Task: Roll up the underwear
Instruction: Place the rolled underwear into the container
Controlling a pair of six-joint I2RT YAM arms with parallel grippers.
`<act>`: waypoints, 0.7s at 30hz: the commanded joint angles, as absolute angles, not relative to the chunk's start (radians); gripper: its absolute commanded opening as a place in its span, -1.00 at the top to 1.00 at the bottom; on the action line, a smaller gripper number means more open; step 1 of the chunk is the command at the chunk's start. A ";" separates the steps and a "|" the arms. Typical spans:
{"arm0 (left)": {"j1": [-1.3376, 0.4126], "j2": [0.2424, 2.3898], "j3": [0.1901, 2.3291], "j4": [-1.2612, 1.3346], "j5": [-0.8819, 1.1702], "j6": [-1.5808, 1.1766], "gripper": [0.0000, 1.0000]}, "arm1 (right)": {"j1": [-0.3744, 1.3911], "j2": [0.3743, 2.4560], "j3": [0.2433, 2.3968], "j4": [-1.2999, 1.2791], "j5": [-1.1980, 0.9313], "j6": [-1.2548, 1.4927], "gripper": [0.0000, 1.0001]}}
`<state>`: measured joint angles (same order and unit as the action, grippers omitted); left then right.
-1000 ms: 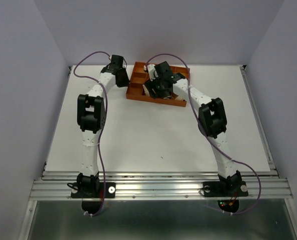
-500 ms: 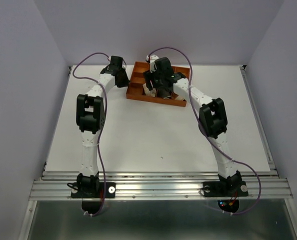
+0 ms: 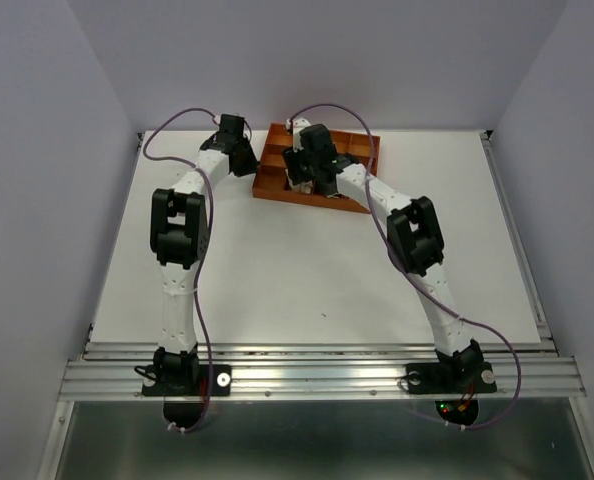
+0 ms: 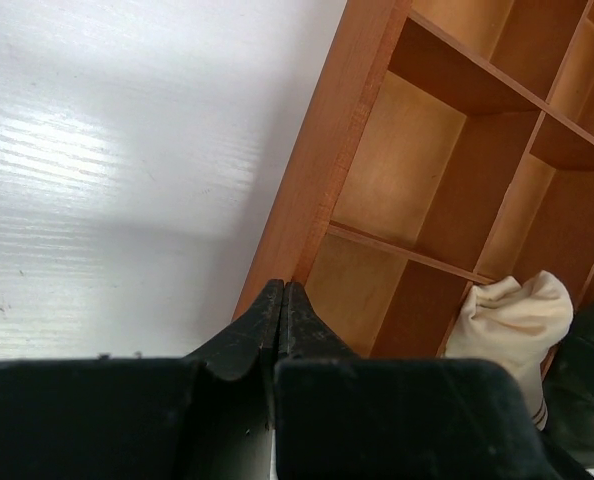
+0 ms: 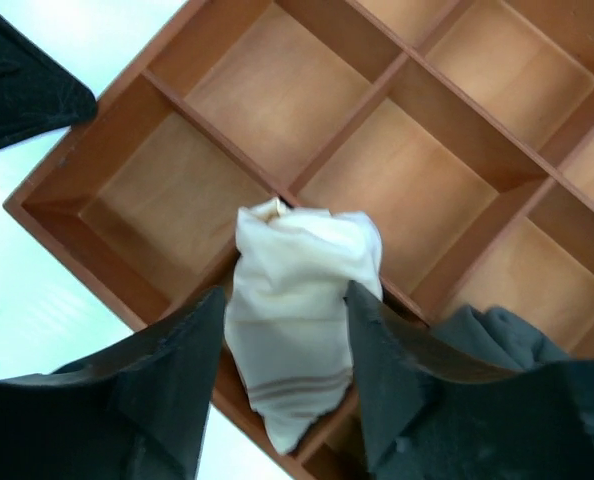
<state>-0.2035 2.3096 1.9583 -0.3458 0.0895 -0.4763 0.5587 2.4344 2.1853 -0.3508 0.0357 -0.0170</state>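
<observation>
Tray [image 5: 347, 122] is a plain warm reddish-brown on the walls, with lighter tan floors. The cream underwear [image 5: 297, 300] is pale off-white with a few thin brownish stripes across one end. The dark underwear [image 5: 497, 335] next to it is plain charcoal grey. Left gripper [image 4: 282, 300] and right gripper [image 5: 285, 292] are matte black. Table [image 4: 127, 150] is white, arms [image 3: 177, 290] white with black joints, cables [image 3: 202, 330] purple.

Bunched cream brief [image 5: 299, 290] over tray [image 5: 349, 128], dark grey brief [image 5: 492, 335] beside
</observation>
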 commanded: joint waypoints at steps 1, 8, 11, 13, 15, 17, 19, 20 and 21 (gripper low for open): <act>-0.209 2.304 1.898 -0.442 0.066 -0.471 1.00 | 0.569 2.463 2.195 -0.193 0.054 -0.020 -0.10; -0.209 2.299 1.885 -0.439 0.063 -0.474 1.00 | 0.569 2.507 2.197 -0.201 0.055 -0.037 0.08; -0.209 2.292 1.881 -0.439 0.064 -0.476 1.00 | 0.578 2.526 2.192 -0.213 0.040 -0.052 0.52; -0.209 2.287 1.870 -0.433 0.066 -0.477 1.00 | 0.578 2.548 2.200 -0.233 0.014 -0.073 0.67; -0.209 2.280 1.861 -0.428 0.067 -0.479 1.00 | 0.587 2.568 2.218 -0.290 -0.017 -0.092 0.72; -0.209 2.272 1.856 -0.426 0.068 -0.482 1.00 | 0.601 2.595 2.246 -0.354 -0.005 -0.144 0.74; -0.209 2.267 1.845 -0.420 0.067 -0.483 1.00 | 0.630 2.603 2.214 -0.370 0.032 -0.184 0.76; -0.209 2.264 1.844 -0.417 0.069 -0.485 1.00 | 0.630 2.603 2.214 -0.374 0.035 -0.184 0.76; -0.209 2.260 1.838 -0.416 0.071 -0.486 1.00 | 0.630 2.608 2.195 -0.389 0.028 -0.181 0.76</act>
<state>-0.2035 2.2799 1.8919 -0.2829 0.0887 -0.4980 0.5907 2.5404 2.2257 -0.2687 0.0456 -0.1326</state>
